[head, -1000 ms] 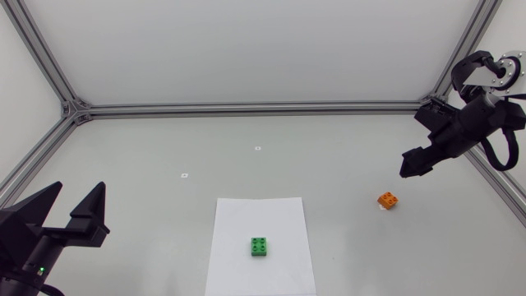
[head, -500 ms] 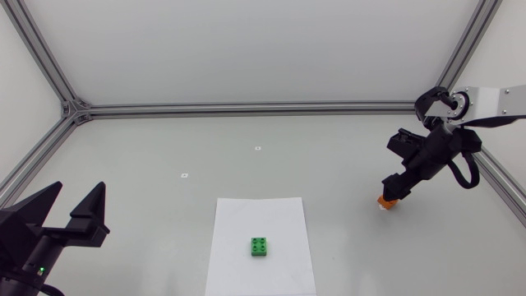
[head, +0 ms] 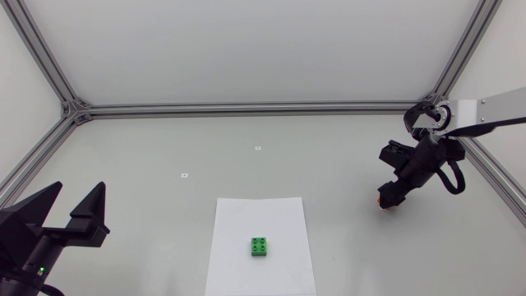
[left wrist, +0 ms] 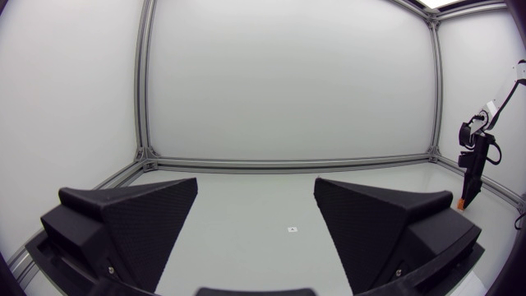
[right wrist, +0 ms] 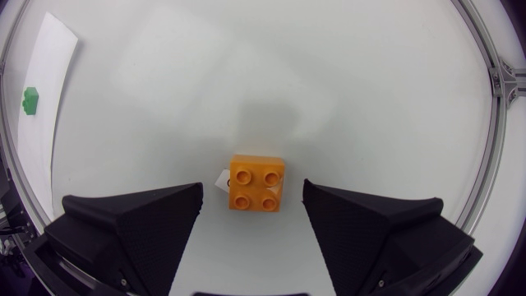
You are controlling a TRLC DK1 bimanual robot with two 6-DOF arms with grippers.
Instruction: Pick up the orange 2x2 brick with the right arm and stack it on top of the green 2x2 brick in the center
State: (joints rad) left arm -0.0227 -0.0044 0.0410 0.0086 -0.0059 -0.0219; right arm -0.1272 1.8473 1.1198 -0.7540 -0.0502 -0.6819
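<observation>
The orange 2x2 brick [right wrist: 256, 182] lies on the table between the open fingers of my right gripper [right wrist: 251, 205], untouched by either. From above only a sliver of the orange brick [head: 380, 201] shows under the right gripper [head: 389, 194], at the table's right side. The green 2x2 brick [head: 260, 246] sits on a white paper sheet [head: 260, 219] at the centre front, also seen far off as the green brick [right wrist: 30, 99]. My left gripper [head: 70, 210] rests open at the front left corner, with nothing between its fingers [left wrist: 131, 222].
Two small white markers [head: 185, 174] [head: 257, 148] lie on the table behind the sheet. The aluminium frame rail [head: 246, 108] runs along the back, with more rails down both sides. A small white tag [right wrist: 221, 179] lies beside the orange brick.
My right arm has swung left and down from above the back right corner until its gripper straddles the orange brick. The left arm and green brick have not moved.
</observation>
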